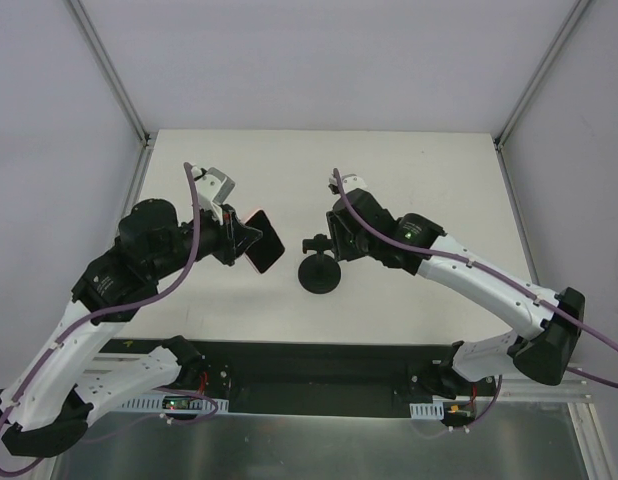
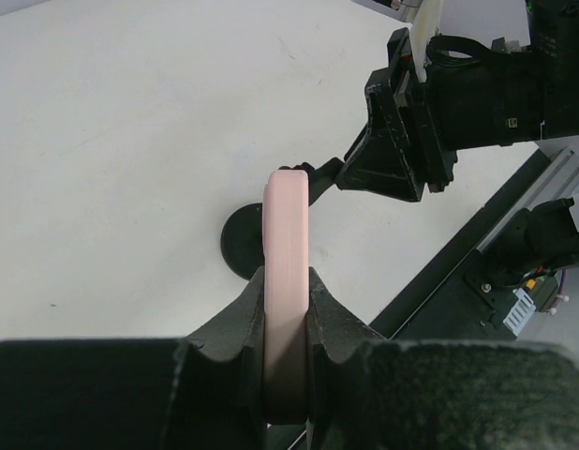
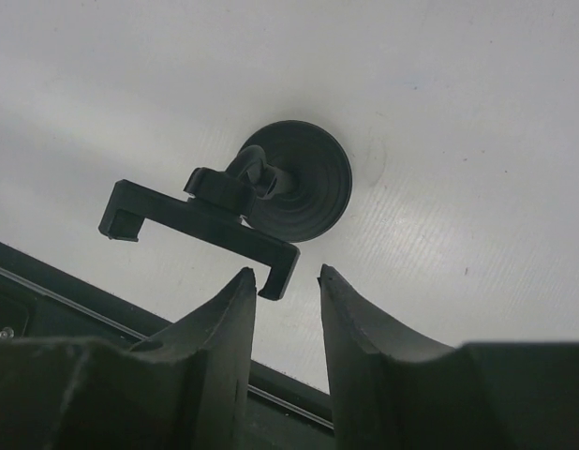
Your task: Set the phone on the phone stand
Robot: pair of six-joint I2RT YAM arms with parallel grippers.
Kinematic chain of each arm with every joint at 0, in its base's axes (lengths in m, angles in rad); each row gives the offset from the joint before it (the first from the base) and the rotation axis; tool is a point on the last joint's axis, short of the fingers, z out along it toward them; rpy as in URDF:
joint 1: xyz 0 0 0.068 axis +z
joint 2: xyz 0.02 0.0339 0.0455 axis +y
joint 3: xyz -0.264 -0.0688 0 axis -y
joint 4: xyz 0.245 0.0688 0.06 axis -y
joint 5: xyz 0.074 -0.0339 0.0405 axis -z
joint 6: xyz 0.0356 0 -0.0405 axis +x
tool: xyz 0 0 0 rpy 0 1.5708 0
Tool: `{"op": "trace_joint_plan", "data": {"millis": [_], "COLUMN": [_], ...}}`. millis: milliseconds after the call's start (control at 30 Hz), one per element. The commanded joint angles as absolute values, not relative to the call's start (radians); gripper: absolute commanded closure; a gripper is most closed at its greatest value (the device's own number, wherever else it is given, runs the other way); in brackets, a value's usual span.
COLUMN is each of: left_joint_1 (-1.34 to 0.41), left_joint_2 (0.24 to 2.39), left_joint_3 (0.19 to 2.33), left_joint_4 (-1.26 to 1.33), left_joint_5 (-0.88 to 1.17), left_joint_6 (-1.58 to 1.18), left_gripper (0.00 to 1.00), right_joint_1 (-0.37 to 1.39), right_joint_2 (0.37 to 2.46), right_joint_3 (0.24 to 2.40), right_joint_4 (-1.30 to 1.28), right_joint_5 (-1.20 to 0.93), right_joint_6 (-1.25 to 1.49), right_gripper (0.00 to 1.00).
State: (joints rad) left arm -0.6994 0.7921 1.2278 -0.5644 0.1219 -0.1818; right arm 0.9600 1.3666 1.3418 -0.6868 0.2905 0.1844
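Note:
The phone (image 1: 266,241), black screen with a pale pink edge, is held above the table by my left gripper (image 1: 245,240), which is shut on it. In the left wrist view the phone's pink edge (image 2: 287,244) stands upright between the jaws of the left gripper (image 2: 288,281). The black phone stand (image 1: 319,272) rests on its round base just to the right of the phone, its clamp holder (image 3: 200,220) tilted. My right gripper (image 3: 285,274) is open, its tips at the hooked end of the clamp, with that end just off the left fingertip.
The white table (image 1: 419,170) is bounded by grey enclosure walls with metal corner posts (image 1: 114,80). A black mounting rail (image 1: 309,375) with the arm bases runs along the near edge. My right gripper's body (image 2: 402,141) hangs close behind the stand.

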Motion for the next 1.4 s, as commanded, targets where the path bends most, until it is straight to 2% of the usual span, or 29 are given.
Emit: {"op": "trace_joint_plan", "data": {"millis": [0,267,367,467,500,533,633,767,967,1100,1367], "left_joint_1": [-0.699,-0.700,-0.699,-0.699,-0.701,-0.700,-0.700,-0.696,-0.696,-0.696,-0.670], "left_joint_2": [0.805,0.887,0.926,0.953,0.956,0.962,0.960,0.951,0.985,1.127,1.344], "left_joint_3": [1.255,1.246,1.261,1.267,1.266,1.261,1.232,1.181,1.114,1.173,1.307], "left_joint_4": [-0.494,-0.401,-0.377,-0.341,-0.322,-0.316,-0.270,-0.186,-0.061,-0.055,-0.072], "left_joint_5": [0.178,0.327,0.354,0.380,0.394,0.405,0.497,0.870,1.122,1.166,1.273], "left_joint_6": [-0.184,-0.123,-0.106,-0.103,-0.101,-0.091,-0.052,0.026,0.191,0.258,0.279], "left_gripper": [1.00,1.00,1.00,1.00,1.00,1.00,1.00,1.00,1.00,1.00,1.00], "right_joint_1": [0.966,0.968,0.963,0.959,0.957,0.956,0.948,0.905,0.845,0.815,0.785], "right_joint_2": [1.373,1.408,1.411,1.407,1.407,1.402,1.388,1.365,1.353,1.354,1.345], "right_joint_3": [1.382,1.387,1.382,1.371,1.373,1.373,1.368,1.336,1.312,1.305,1.302], "right_joint_4": [-0.700,-0.683,-0.673,-0.661,-0.661,-0.664,-0.666,-0.635,-0.607,-0.581,-0.580], "right_joint_5": [0.304,0.307,0.308,0.295,0.293,0.295,0.272,0.149,-0.066,-0.190,-0.247], "right_joint_6": [0.198,0.183,0.172,0.157,0.149,0.135,0.086,0.008,-0.129,-0.169,-0.209], "right_gripper": [0.65,0.73,0.78,0.90,0.97,0.99,0.99,0.99,0.99,0.99,0.99]}}
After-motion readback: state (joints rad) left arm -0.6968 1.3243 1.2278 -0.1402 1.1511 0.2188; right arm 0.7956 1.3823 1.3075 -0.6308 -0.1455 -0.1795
